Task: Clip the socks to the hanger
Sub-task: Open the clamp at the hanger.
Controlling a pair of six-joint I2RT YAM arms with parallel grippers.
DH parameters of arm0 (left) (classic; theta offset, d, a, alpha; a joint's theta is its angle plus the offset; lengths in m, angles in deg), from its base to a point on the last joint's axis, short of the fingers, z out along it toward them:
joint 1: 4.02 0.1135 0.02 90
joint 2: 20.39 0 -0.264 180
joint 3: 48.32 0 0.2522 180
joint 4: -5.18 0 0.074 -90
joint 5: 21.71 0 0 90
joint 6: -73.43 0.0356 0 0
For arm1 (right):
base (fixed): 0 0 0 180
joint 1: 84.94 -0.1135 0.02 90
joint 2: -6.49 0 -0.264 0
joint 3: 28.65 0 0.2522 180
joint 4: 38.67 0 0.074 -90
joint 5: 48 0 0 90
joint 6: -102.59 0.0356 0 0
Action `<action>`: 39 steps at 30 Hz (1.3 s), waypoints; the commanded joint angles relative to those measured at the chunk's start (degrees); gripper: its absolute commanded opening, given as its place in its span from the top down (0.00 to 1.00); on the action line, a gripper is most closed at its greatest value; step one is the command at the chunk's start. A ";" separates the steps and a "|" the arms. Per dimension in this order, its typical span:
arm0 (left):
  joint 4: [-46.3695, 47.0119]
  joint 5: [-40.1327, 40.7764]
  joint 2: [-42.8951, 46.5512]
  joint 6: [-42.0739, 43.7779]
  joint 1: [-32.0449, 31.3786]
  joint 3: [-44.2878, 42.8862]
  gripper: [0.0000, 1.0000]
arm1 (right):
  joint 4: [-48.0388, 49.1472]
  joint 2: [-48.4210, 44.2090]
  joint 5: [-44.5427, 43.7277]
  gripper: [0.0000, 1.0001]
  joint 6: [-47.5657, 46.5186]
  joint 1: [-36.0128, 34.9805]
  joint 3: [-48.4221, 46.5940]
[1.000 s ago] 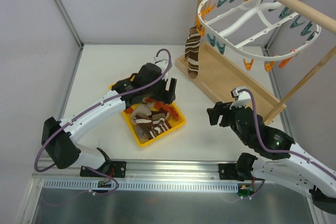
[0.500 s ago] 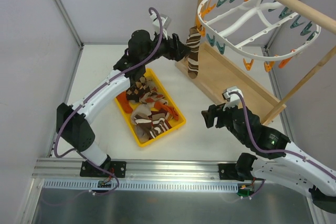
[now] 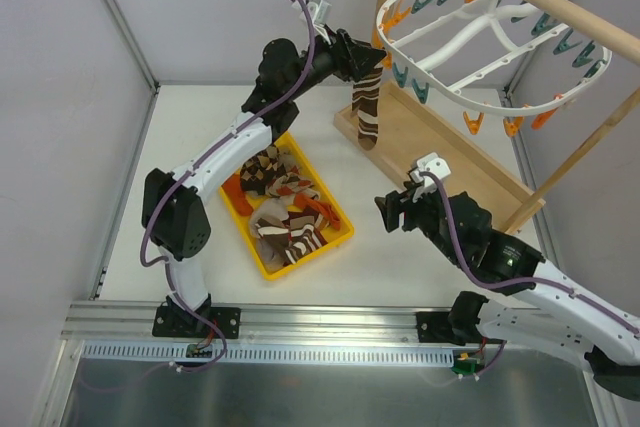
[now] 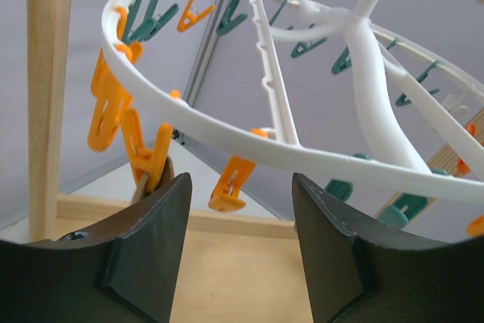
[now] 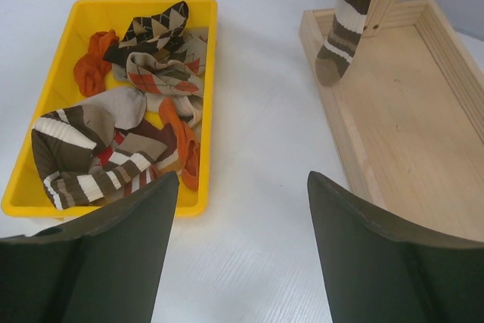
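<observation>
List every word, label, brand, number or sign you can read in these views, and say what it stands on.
No readable text in any view.
The hanger, its clothespins, the socks, the yellow tray and the wooden stand show no print.
The small green boards on the base rail are too small to read.

The white table (image 3: pixel 190 127) carries a yellow tray (image 5: pixel 98 9) and a wooden stand base (image 3: pixel 440 147).
</observation>
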 commanded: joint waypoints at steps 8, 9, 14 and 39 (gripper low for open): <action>5.28 -1.00 -3.53 -3.24 -0.50 -5.17 0.47 | 4.91 -0.05 -4.88 0.30 -3.84 -0.04 -5.42; 5.28 -1.00 -3.45 -2.97 -0.50 -4.74 0.47 | 4.91 -0.05 -4.62 0.30 -4.10 -0.04 -5.95; 5.28 -1.35 -2.83 -2.53 -0.50 -3.42 0.47 | 4.83 0.74 -4.52 0.30 -4.72 0.05 -6.83; -5.52 6.20 1.21 -5.69 -2.34 -4.12 1.00 | 8.77 9.78 -3.66 0.30 -13.86 -0.04 -19.30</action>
